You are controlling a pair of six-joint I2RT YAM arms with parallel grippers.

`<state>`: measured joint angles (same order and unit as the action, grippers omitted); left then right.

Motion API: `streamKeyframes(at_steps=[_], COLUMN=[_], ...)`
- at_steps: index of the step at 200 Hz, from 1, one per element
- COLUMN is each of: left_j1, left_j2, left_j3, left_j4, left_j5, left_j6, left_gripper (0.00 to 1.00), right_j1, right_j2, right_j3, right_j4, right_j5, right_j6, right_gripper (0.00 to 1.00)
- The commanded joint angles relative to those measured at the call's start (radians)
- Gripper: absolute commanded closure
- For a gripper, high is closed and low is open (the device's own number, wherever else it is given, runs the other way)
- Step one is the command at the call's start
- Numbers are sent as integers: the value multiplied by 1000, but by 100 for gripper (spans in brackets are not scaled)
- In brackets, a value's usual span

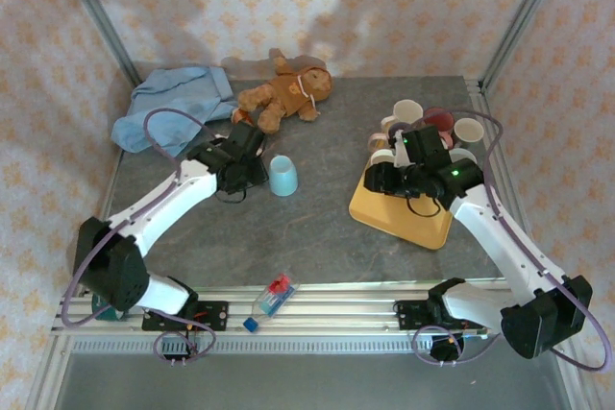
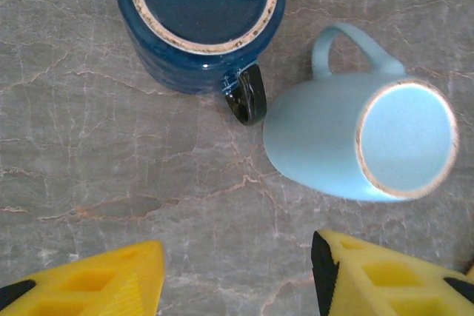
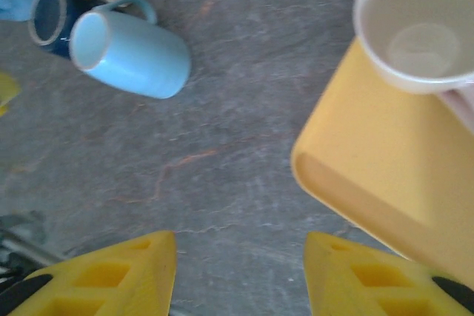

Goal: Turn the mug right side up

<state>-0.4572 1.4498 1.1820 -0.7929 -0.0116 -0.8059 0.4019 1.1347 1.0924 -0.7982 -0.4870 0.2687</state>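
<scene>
Two mugs stand base-up on the grey table (image 1: 317, 237), left of centre.

Far left: a blue cloth (image 1: 173, 108) lies crumpled at the back corner. Just right of it, a brown teddy bear (image 1: 285, 93) lies on its back.

Left arm: it reaches in over the dark blue mug (image 2: 200, 20). The left end effector (image 2: 237, 242) hangs above the table with its yellow fingers (image 2: 96, 283) spread apart and only bare table between them. It touches neither mug.

Dark blue mug: inverted, glazed base facing up. Its black handle (image 2: 248, 98) points toward the neighbouring mug (contact between the two cannot be confirmed).

Light blue mug (image 1: 282, 177): inverted, just right of the dark one, rim down on the table.

Centre right: a yellow tray (image 1: 404, 216) sits at an angle. Several mugs are clustered at its far end, among them a cream mug (image 3: 418, 27) standing upright with its opening up.

Right arm: the right end effector (image 3: 241, 238) hovers over bare table at the tray's left edge. Its fingers (image 3: 104, 275) are parted and grip nothing. It is well apart from both inverted mugs.
</scene>
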Motion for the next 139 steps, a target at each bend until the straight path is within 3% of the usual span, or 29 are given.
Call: streamKeyframes(at_steps=[1,49,139], left_j1=[5,6,20], left_j2=[34,96,271], left_j3=[60,70,161], left_j4=[1,1,71], left_j5=[-86,-161,-146], left_j6=[-58,-78,-79], left_gripper=[43,48,52], right_j1=[-4,-4,-3], right_j2=[6,-18,-23], right_j3=[30,35,39], right_j4=[56,54,48], right_j5=[-122,-143,-142], right_j6=[26,49,61], right_gripper=[52,52,52])
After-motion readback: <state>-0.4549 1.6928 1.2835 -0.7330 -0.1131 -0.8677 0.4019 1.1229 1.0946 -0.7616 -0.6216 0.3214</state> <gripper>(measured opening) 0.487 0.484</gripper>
